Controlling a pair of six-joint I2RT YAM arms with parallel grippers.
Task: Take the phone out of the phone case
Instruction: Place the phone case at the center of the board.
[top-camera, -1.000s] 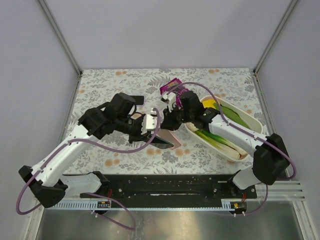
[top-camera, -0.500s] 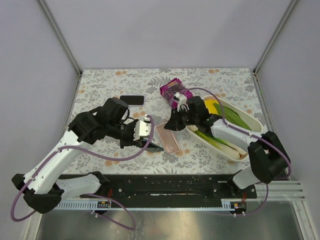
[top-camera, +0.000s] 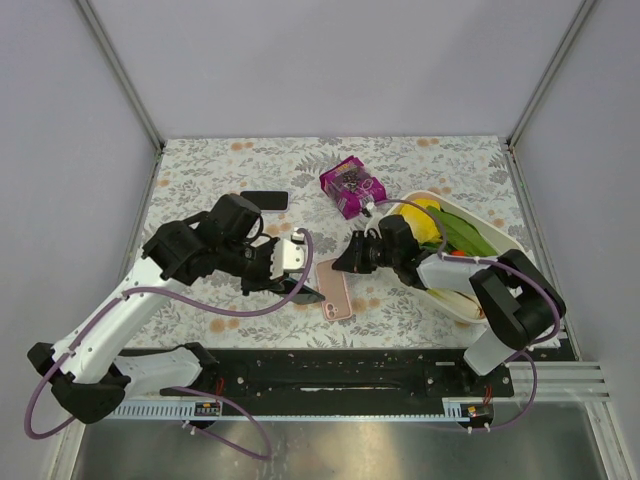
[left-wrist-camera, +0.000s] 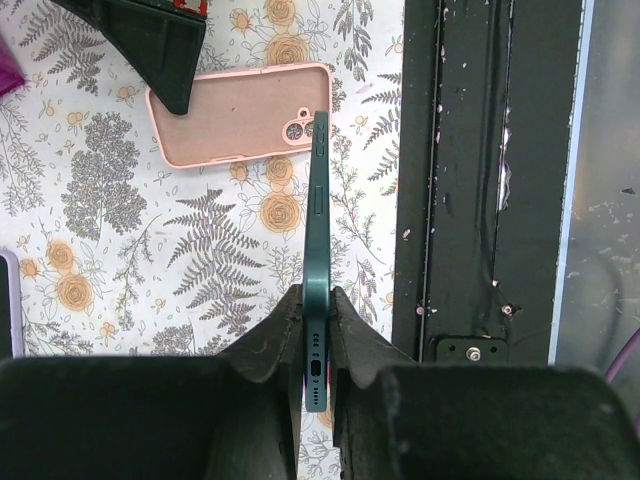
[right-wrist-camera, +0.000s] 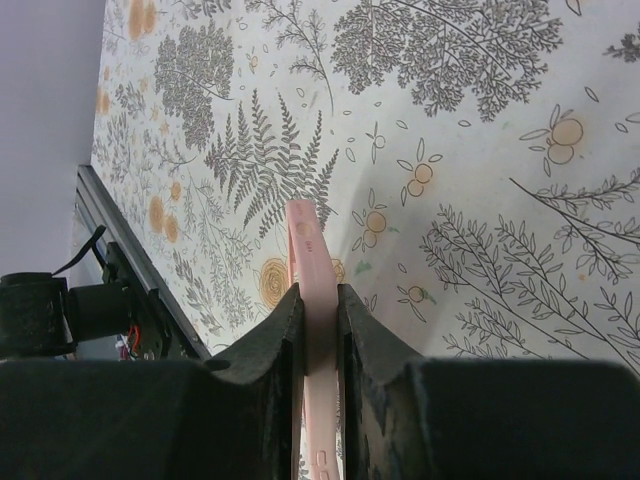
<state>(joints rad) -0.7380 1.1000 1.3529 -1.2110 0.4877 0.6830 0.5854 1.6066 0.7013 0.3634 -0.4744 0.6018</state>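
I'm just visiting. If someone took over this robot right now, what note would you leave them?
Left gripper: shut on the teal phone, held edge-on.
Right gripper: shut on one end of the pink case, which is low over the table.
Done: the phone is out, and the case is empty beside it.
Left: probably just setting both down.

In the left wrist view the phone (left-wrist-camera: 318, 230) shows only one thin edge. Neither face can be seen, and its 6 o'clock end is buried between the left fingers (left-wrist-camera: 265, 350). The right fingers (left-wrist-camera: 150, 40) cover the pink case (left-wrist-camera: 235, 115) at its 10 o'clock corner. At 9 o'clock a pale-rimmed sliver (left-wrist-camera: 5, 300) is cut off, too little to name. From the right wrist the case is edge-on, its near end past the bottom edge. From above, the right arm (top-camera: 450, 270) hides part of the tray (top-camera: 500, 232).
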